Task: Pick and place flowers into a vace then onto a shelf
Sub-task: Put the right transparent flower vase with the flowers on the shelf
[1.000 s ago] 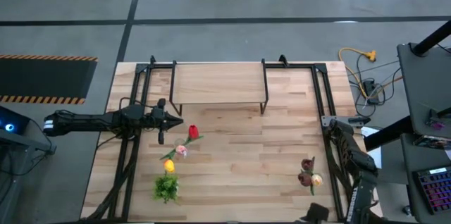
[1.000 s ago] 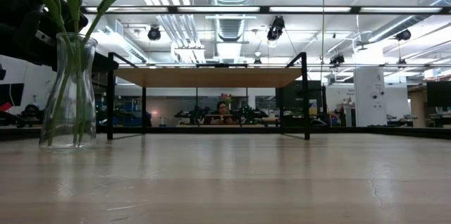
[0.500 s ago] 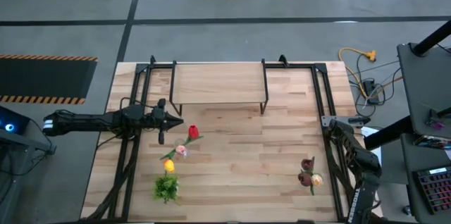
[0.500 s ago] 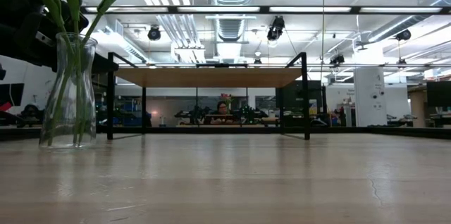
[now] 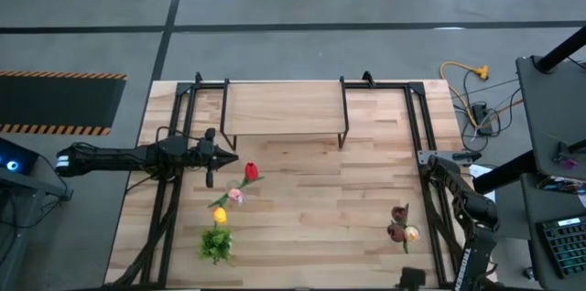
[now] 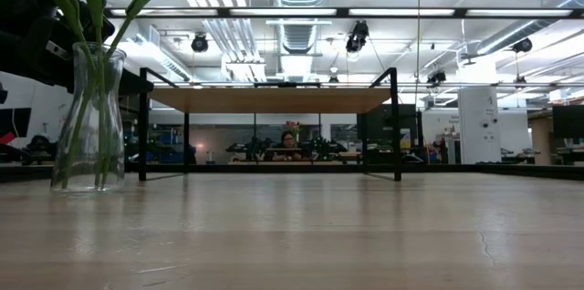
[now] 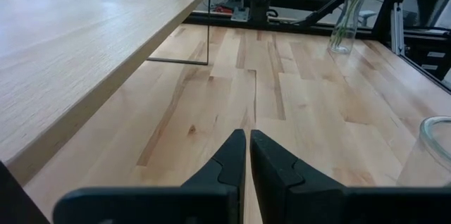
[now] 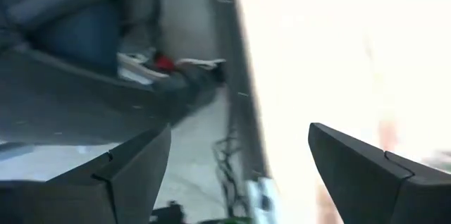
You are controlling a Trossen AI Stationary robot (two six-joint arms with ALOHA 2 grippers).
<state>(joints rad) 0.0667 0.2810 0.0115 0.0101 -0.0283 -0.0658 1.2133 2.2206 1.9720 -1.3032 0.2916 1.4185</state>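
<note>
A clear glass vase [image 6: 87, 117] stands on its base on the table's left half. It holds a red tulip [image 5: 251, 172], a pink one [image 5: 235, 196] and an orange-yellow one [image 5: 220, 215]. A second vase [image 7: 345, 20] near the right side holds maroon and cream tulips [image 5: 400, 227]. My left gripper [image 5: 229, 156] is shut, hovers just far-left of the red tulip and touches nothing. My right gripper [image 8: 239, 146] is open at the table's near right corner, away from the flowers. The shelf [image 5: 284, 108] stands at the far side.
A bushy green tuft [image 5: 216, 243] lies near the left vase, toward the near edge. Black frame rails [image 5: 174, 190] run along both sides of the table. Bare wood [image 5: 320, 209] lies between the two vases. A person sits far behind the table in the low view.
My right arm shifts a little at the table's near right corner; its wrist view is blurred. The left arm, both vases and the flowers stay where they were.
</note>
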